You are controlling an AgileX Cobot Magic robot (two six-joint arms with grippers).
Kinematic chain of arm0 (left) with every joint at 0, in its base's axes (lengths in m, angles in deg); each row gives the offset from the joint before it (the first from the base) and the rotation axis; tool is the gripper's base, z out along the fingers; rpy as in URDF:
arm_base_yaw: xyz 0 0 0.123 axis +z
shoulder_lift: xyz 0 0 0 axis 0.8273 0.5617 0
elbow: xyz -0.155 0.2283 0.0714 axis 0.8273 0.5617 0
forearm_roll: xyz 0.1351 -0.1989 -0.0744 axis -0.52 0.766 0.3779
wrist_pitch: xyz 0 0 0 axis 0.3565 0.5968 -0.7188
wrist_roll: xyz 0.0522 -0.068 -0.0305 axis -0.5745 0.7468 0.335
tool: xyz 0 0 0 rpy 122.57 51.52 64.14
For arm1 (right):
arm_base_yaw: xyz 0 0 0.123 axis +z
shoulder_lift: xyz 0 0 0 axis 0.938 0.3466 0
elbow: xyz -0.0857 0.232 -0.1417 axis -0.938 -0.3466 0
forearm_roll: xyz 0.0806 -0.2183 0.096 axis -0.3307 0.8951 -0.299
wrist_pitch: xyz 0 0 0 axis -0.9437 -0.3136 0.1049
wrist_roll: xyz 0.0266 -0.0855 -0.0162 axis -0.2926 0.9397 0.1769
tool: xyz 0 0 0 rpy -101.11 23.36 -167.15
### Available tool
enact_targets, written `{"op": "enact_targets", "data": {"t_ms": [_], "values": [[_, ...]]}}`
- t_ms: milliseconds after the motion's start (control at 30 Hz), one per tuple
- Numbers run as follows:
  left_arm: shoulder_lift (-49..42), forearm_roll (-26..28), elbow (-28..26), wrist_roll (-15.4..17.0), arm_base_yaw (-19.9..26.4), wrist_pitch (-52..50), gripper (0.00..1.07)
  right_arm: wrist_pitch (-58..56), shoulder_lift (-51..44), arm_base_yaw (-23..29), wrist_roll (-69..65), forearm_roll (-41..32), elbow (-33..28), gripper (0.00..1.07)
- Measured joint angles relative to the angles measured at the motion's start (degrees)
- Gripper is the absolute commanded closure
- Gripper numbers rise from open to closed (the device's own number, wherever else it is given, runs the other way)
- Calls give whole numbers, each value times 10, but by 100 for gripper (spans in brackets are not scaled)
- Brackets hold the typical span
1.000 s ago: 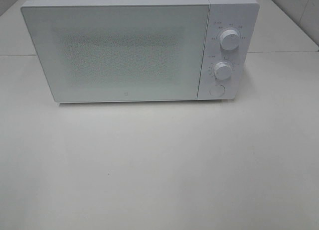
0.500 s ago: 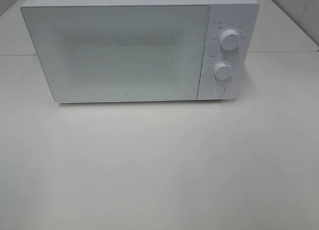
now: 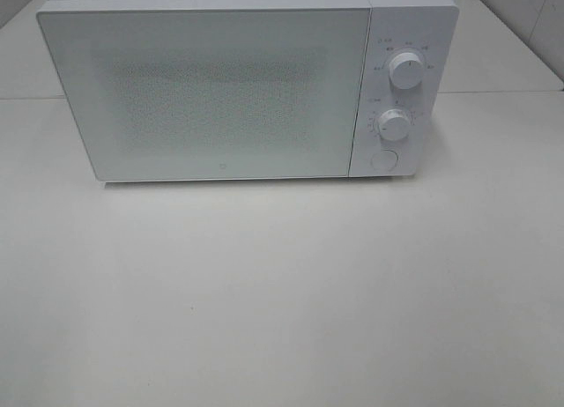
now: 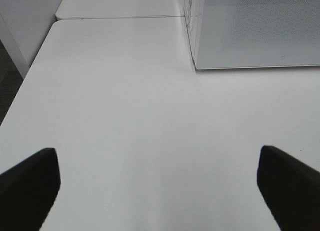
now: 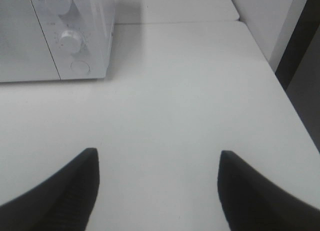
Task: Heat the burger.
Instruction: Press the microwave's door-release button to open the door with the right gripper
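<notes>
The burger is out of view in every frame. A white microwave (image 3: 220, 90) stands at the back of the white table (image 3: 282, 284) with its door shut. It has two knobs, an upper one (image 3: 406, 70) and a lower one (image 3: 394, 124), and a round button (image 3: 383, 159). It also shows in the left wrist view (image 4: 255, 31) and the right wrist view (image 5: 55, 31). My left gripper (image 4: 157, 186) is open and empty above bare table. My right gripper (image 5: 157, 186) is open and empty too. Neither gripper shows in the exterior high view.
The table's left edge (image 4: 25, 86) drops to dark floor. The table's right edge (image 5: 290, 106) lies near a white wall panel (image 5: 270, 16). A seam (image 3: 493, 92) joins a second table behind.
</notes>
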State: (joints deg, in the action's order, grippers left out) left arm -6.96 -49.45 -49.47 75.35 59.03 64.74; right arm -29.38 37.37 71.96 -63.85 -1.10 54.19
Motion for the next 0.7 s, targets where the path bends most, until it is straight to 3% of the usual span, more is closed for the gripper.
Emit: {"op": "enact_targets", "data": {"t_ms": [67,100,167,200,233,367,433,700], "values": [[0,0,0,0,0,0,3,46,2,0,2,13,6,63],[0,0,0,0,0,0,3,46,2,0,2,13,6,63],[0,0,0,0,0,0,3,155,38,0,9,36,9,84],[0,0,0,0,0,0,3,155,38,0,9,36,9,84],[0,0,0,0,0,0,3,182,49,0,13,41,7,102],[0,0,0,0,0,0,3,289,89,0,27,45,-10,107],[0,0,0,0,0,0,3,425,145,0,29,45,-49,107],[0,0,0,0,0,0,3,622,264,0,10,44,-111,107]]}}
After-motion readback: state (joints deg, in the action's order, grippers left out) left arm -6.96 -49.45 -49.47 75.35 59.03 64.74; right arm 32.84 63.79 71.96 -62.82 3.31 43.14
